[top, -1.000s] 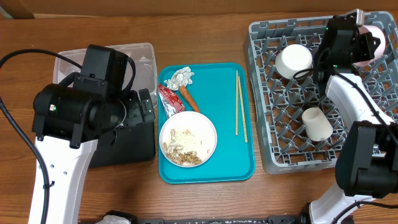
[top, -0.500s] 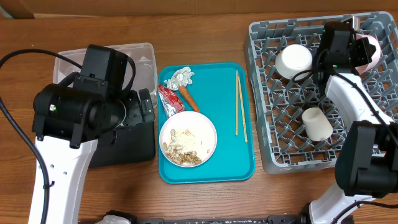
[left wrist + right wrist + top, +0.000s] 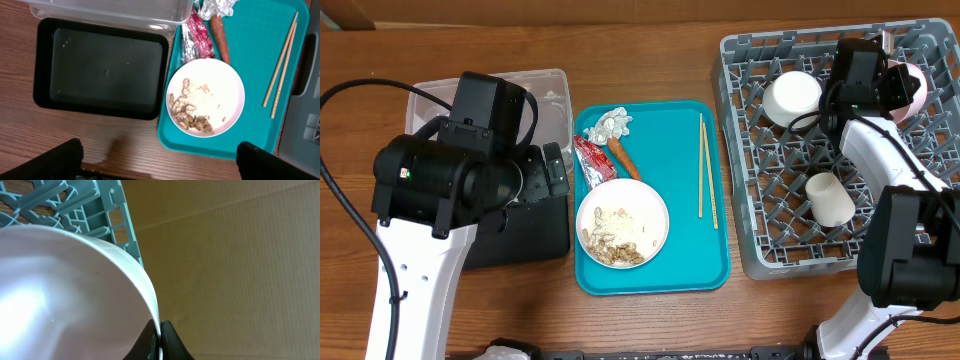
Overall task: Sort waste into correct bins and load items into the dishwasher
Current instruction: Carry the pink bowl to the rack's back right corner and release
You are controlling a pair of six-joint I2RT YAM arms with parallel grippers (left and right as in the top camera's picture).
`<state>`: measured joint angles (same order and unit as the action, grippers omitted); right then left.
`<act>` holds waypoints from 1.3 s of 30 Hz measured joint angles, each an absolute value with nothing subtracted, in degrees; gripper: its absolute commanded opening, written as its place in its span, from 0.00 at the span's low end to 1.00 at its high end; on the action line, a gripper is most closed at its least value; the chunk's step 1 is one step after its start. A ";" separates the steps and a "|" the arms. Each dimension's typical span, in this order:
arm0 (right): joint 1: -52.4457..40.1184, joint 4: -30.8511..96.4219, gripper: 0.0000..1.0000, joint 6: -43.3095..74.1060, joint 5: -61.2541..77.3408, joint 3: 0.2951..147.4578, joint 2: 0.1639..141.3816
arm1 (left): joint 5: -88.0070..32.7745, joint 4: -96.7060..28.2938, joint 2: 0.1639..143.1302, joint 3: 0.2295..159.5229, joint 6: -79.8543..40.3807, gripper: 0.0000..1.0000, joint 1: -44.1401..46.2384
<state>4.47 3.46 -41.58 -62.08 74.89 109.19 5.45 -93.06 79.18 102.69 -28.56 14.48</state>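
While the left tool hangs released and wide above the black tray and the scrap-strewn white plate, unmoved since a second ago, the right tool stays clenched on the rim of the pink bowl. The bowl has dipped lower and leftward at the upper right of the dish rack. Only the right wrist view shows that pinch, set against brown cardboard. Only the overhead view shows the white bowl and cup lying in the rack. The wrapper, red packet, carrot piece and chopsticks sit on the teal tray at centre frame.
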 measured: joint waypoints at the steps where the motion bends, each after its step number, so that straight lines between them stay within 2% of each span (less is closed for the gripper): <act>1: 4.45 3.49 0.04 -41.56 -62.19 74.89 109.19 | 5.45 -93.06 79.18 102.69 -28.56 1.00 14.48; 9: 2.15 2.15 0.04 -43.20 -64.31 74.89 109.21 | 5.45 -93.06 79.18 102.69 -28.56 1.00 14.48; 14: 1.67 -10.48 0.04 -48.14 -65.39 74.91 110.13 | 5.45 -93.10 79.18 102.69 -28.56 1.00 14.48; 17: 2.44 -13.96 0.04 -51.03 -66.41 74.98 110.13 | 5.45 -93.06 79.18 102.69 -28.56 1.00 14.48; 27: 3.22 -4.19 0.04 -50.35 -65.58 75.00 110.37 | 5.45 -93.06 79.18 102.69 -28.58 1.00 14.48; 39: 3.22 -2.94 0.04 -49.15 -66.74 75.07 112.05 | 5.45 -93.06 79.18 102.69 -28.56 1.00 14.48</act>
